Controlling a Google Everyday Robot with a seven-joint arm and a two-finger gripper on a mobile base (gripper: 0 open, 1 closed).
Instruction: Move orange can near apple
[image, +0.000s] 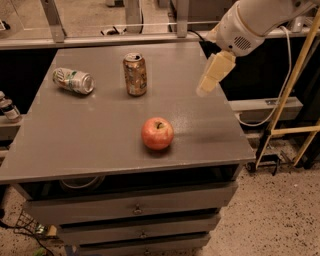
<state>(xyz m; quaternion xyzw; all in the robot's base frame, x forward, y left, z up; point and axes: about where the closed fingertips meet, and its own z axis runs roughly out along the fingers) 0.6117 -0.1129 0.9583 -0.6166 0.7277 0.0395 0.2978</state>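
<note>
The orange can (135, 74) stands upright at the back middle of the grey table (100, 145). The apple (157, 133) sits in front of it and a little to the right, near the table's front, about a can's height away from the can. My gripper (204, 89) hangs over the right part of the table on the white arm (250, 22). It is well to the right of the can, above and behind the apple, and holds nothing.
A white-and-green can (73, 80) lies on its side at the back left. Drawers (135, 207) sit under the tabletop. A yellow frame (292, 85) and a cable stand to the right. A small bottle sits left of the table.
</note>
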